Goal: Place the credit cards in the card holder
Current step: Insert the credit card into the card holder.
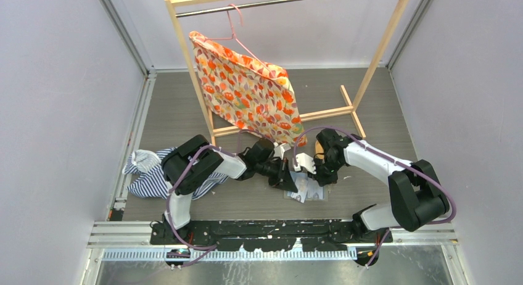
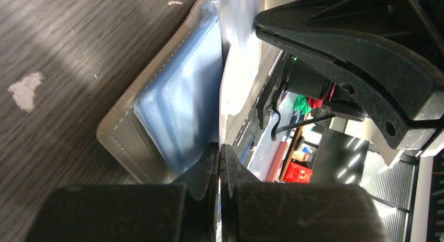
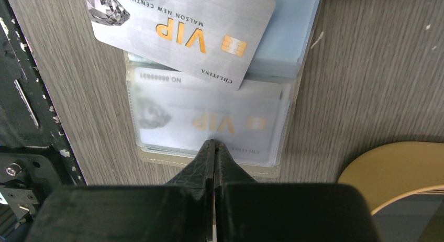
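Observation:
The taupe card holder (image 1: 313, 193) lies open on the floor, its clear bluish sleeves up (image 2: 178, 100). One pale VIP card (image 3: 204, 119) sits inside the right sleeve. My left gripper (image 2: 219, 145) is shut on a silver VIP card (image 3: 183, 27), seen edge-on in the left wrist view (image 2: 225, 90), and holds it slanted over the holder's left sleeve. My right gripper (image 3: 214, 142) is shut with nothing between its jaws, its tips over the filled sleeve near the holder's edge (image 3: 209, 166). In the top view the two grippers, left (image 1: 290, 179) and right (image 1: 319, 176), meet over the holder.
An oval tan tray (image 3: 392, 171) lies just behind the holder, behind my right wrist (image 1: 319, 148). A wooden clothes rack (image 1: 185, 57) with a hanging orange floral cloth (image 1: 253, 90) stands behind. A striped cloth (image 1: 145, 174) lies at the left.

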